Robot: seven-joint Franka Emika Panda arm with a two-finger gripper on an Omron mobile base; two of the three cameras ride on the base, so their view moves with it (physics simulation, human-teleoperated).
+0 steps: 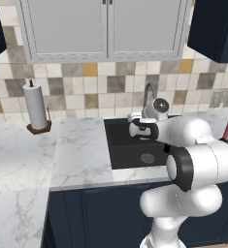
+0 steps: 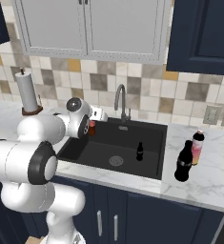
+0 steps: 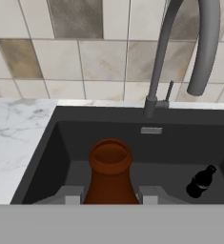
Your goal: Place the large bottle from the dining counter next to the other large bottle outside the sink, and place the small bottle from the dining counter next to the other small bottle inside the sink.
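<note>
brownish-red small bottle (image 3: pixel 109 174) – one, in gripper (image 3: pixel 110 194) | near-black small bottle (image 3: pixel 200 181) – one

A paper towel roll (image 1: pixel 35 107) stands upright on the marble worktop (image 1: pixel 81 155).

- Bottles — four: one black large bottle (image 2: pixel 183 162), one pinkish-red large bottle (image 2: pixel 197 147), one brownish-red small bottle (image 3: pixel 109 172), one near-black small bottle (image 2: pixel 139 151).
- Sinks — one black sink (image 2: pixel 144 170).
- Faucets: one grey faucet (image 2: pixel 120 100).
- Paper towel rolls: one paper towel roll (image 1: pixel 35 106).
</note>
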